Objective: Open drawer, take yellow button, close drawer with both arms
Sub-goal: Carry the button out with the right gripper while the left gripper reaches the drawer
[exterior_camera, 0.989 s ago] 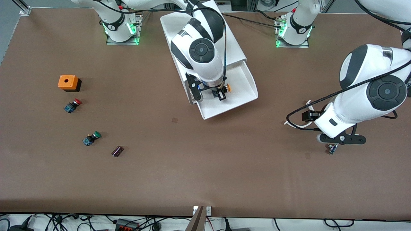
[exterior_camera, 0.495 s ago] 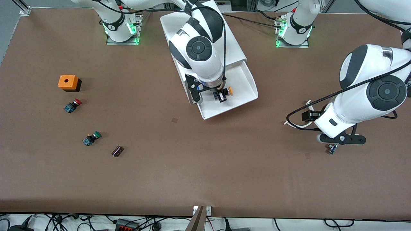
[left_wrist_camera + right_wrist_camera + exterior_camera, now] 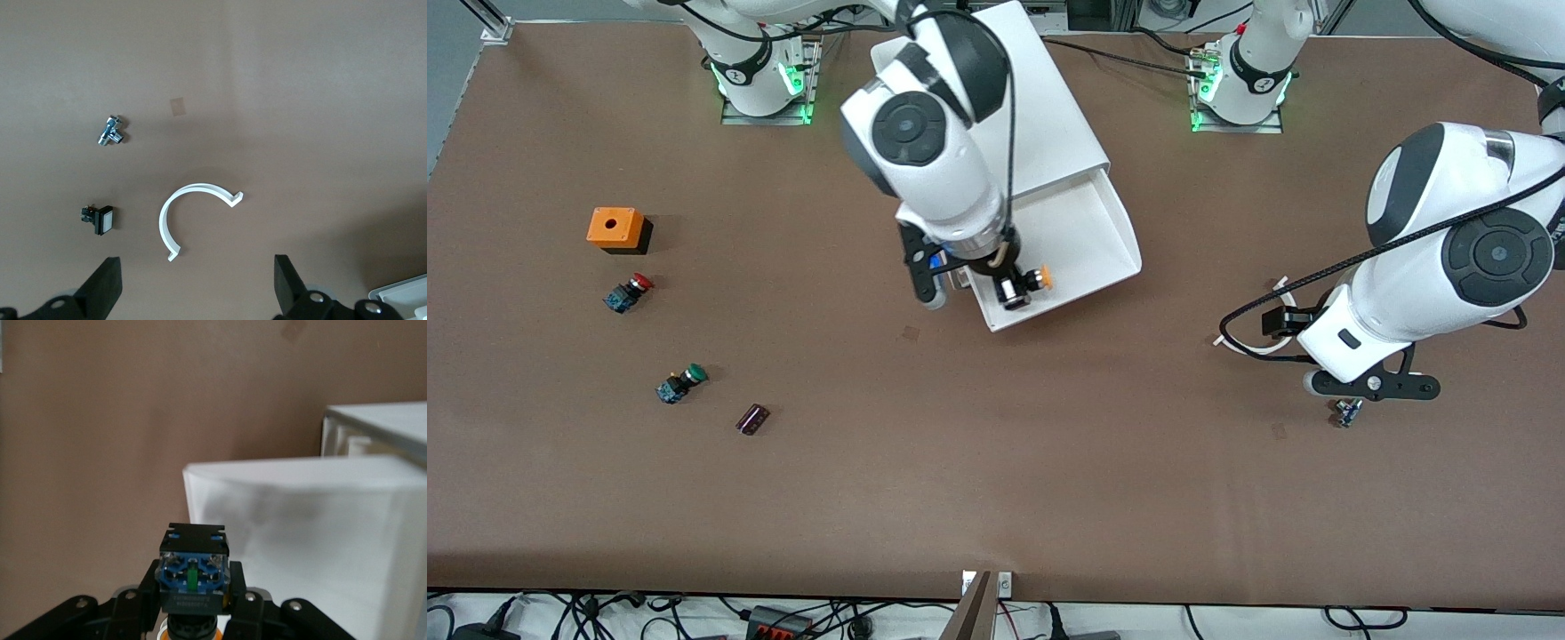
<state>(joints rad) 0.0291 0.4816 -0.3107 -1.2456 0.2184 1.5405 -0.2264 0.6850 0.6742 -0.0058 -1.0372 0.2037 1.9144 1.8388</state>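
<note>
The drawer (image 3: 1089,227) is pulled out of the white cabinet (image 3: 1049,116); the tray (image 3: 300,520) looks bare inside. My right gripper (image 3: 1014,292) hangs over the drawer's front corner at the right arm's end. It is shut on the button (image 3: 1040,279), whose orange cap sticks out sideways. In the right wrist view the button's blue-black body (image 3: 193,570) sits clamped in the right gripper (image 3: 193,587), its cap mostly hidden underneath. My left gripper (image 3: 1371,386) waits open over the table at the left arm's end, and nothing lies inside the left gripper (image 3: 197,290).
An orange box (image 3: 615,228), a red-capped button (image 3: 630,292), a green-capped button (image 3: 680,383) and a dark small part (image 3: 752,419) lie toward the right arm's end. Below the left gripper are a white C-shaped piece (image 3: 163,220), a metal fitting (image 3: 110,130) and a small switch (image 3: 100,220).
The right gripper has lifted the button out of the drawer and carried it toward the drawer's front corner at the right arm's end. The left arm has not moved.
</note>
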